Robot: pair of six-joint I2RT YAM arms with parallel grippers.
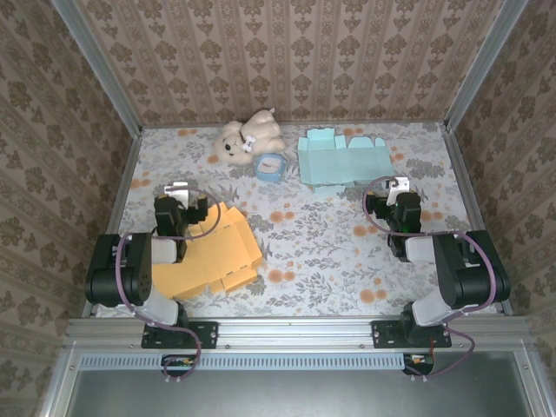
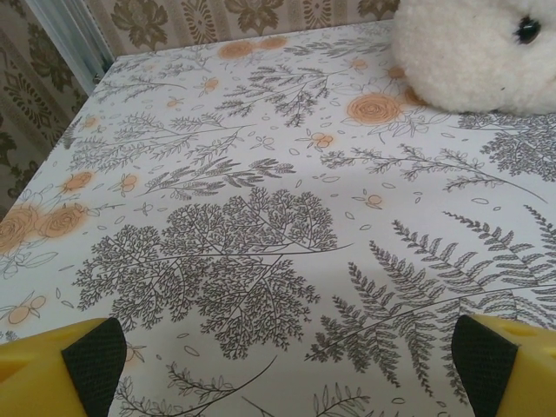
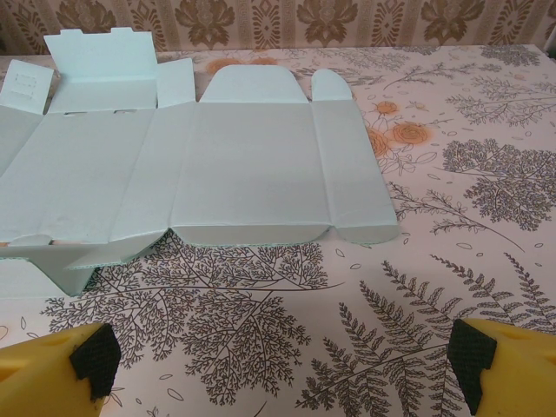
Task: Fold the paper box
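While left hand (image 2: 287,363) and right hand (image 3: 283,363) stand open, plush bear (image 1: 247,137) lies near blue box (image 1: 343,159)

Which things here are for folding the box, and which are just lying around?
For the job:
- light blue paper box, lying flat and unfolded
- orange paper box, also flat (I cannot tell which of the two is meant)
- left gripper and right gripper, both open

Just lying about:
- teddy bear
- small blue round thing beside it
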